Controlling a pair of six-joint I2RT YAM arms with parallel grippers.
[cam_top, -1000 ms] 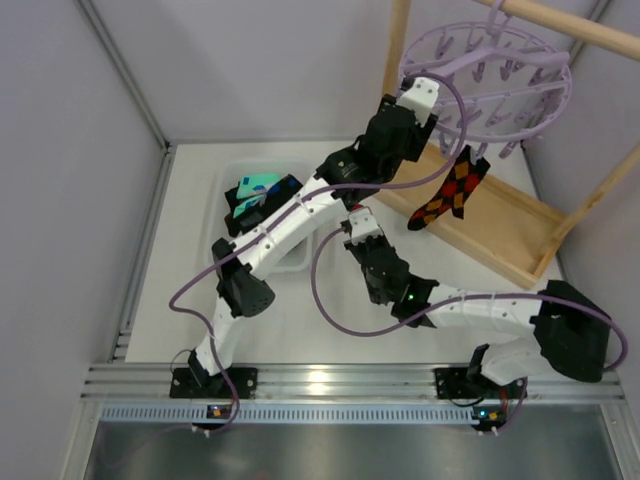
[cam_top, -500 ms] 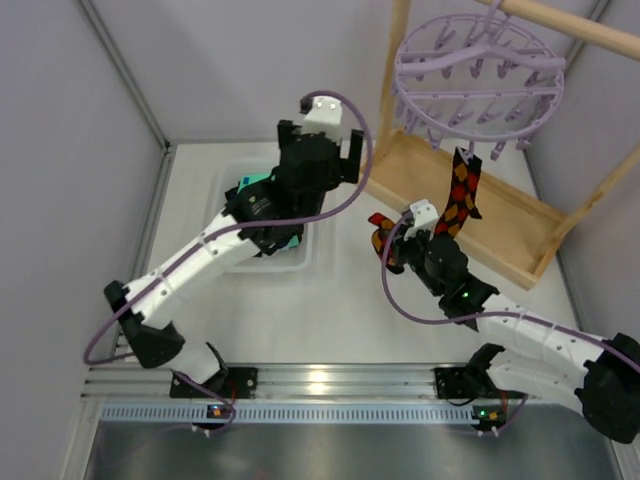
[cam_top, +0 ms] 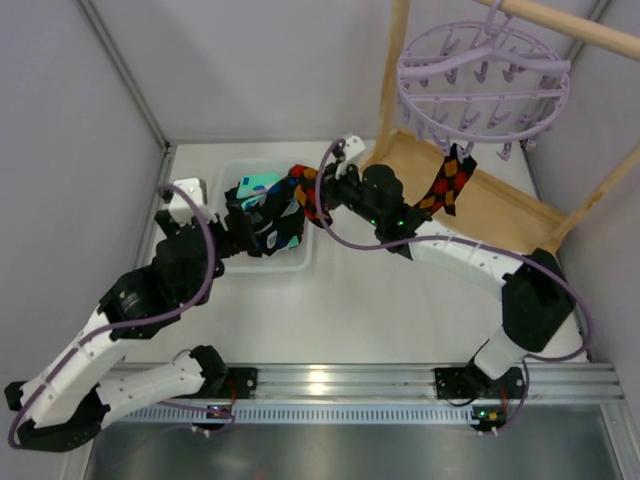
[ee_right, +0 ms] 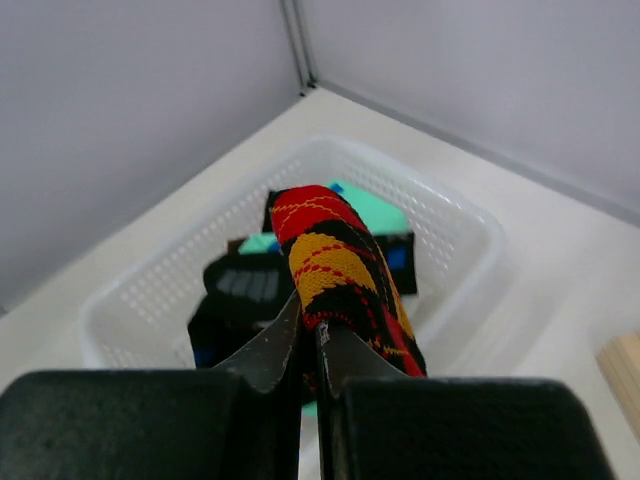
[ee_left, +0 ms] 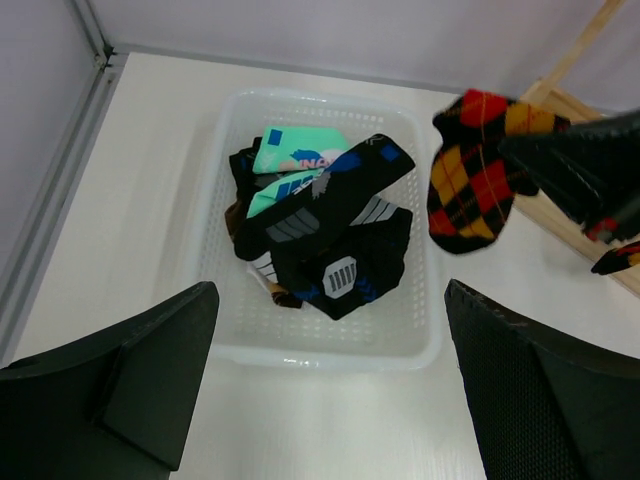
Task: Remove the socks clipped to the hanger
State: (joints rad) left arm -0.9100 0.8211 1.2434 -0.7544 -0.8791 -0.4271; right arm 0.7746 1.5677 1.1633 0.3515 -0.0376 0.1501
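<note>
The lavender hanger hangs from the wooden frame at the back right. One black sock with red and yellow diamonds stays clipped under its near rim. My right gripper reaches left over the white basket, shut on a second diamond sock. In the right wrist view that sock sticks up from the pinched jaws. My left gripper stands wide open and empty, at the left edge of the basket. Several socks lie in the basket.
The light wooden frame's tray base sits at the back right under the hanger, with an upright post beside it. Grey walls close in the table on the left and at the back. The right arm stretches across the middle.
My left arm pulled back from the hanger to the left and opened. My right gripper carried the diamond sock left from the table's middle to above the basket.
</note>
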